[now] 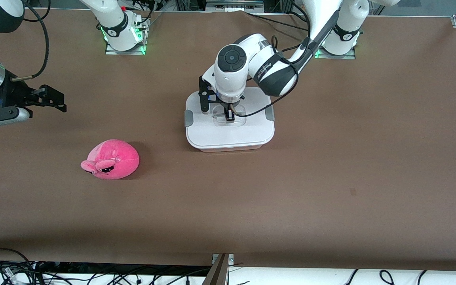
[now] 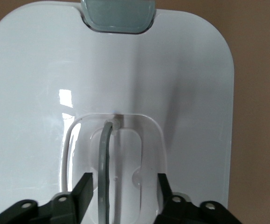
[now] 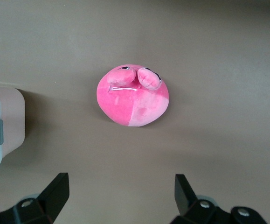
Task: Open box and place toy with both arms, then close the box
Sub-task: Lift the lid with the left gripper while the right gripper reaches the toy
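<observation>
Reaching down onto the box's (image 1: pixel 230 136) white lid (image 2: pixel 181 84), the left gripper (image 1: pixel 230 114) straddles the clear centre handle (image 2: pixel 106 158), jaws half-narrowed, not visibly clamped.
No writing readable. Grey clips hold the lid shut. The pink plush toy (image 1: pixel 111 159) lies on the table (image 1: pixel 331 178), toward the right arm's end; the right gripper (image 3: pixel 121 196) waits wide open over it.

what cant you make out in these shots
- Inside of the box: the white lid covers it in every view.
- Left pincer grip on the lid's handle: front view, the wrist blocks it; left wrist view shows the fingertips either side of it.
</observation>
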`<action>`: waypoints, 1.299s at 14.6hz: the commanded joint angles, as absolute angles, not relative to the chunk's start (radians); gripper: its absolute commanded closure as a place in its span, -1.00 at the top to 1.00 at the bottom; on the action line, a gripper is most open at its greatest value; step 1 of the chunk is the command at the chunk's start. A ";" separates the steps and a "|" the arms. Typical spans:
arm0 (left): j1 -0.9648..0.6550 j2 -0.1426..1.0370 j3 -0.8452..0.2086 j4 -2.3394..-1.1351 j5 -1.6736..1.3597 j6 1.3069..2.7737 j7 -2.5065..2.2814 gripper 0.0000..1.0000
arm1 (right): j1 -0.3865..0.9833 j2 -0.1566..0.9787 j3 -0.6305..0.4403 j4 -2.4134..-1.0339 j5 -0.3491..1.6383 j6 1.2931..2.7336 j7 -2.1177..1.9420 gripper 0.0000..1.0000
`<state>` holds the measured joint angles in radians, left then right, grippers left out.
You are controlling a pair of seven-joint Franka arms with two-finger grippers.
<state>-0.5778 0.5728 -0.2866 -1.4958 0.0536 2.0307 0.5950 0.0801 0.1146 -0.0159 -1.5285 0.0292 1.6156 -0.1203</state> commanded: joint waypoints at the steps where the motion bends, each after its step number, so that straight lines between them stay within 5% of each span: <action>1: -0.574 0.565 -0.288 -1.493 0.078 2.037 0.597 -1.00 | 0.069 0.114 -0.008 -1.523 0.020 1.603 -0.133 1.00; 8: -0.571 0.482 -0.296 -1.460 0.060 1.945 0.598 -1.00 | 0.069 0.114 -0.008 -1.548 0.021 1.617 -0.130 1.00; 14: -0.481 0.433 -0.296 -1.197 0.071 1.447 0.618 -1.00 | 0.074 0.224 -0.002 -1.609 0.035 1.756 -0.129 1.00; 19: -0.271 0.354 -0.285 -1.204 0.141 1.290 0.701 -1.00 | 0.075 0.238 0.003 -1.802 0.037 1.957 -0.130 1.00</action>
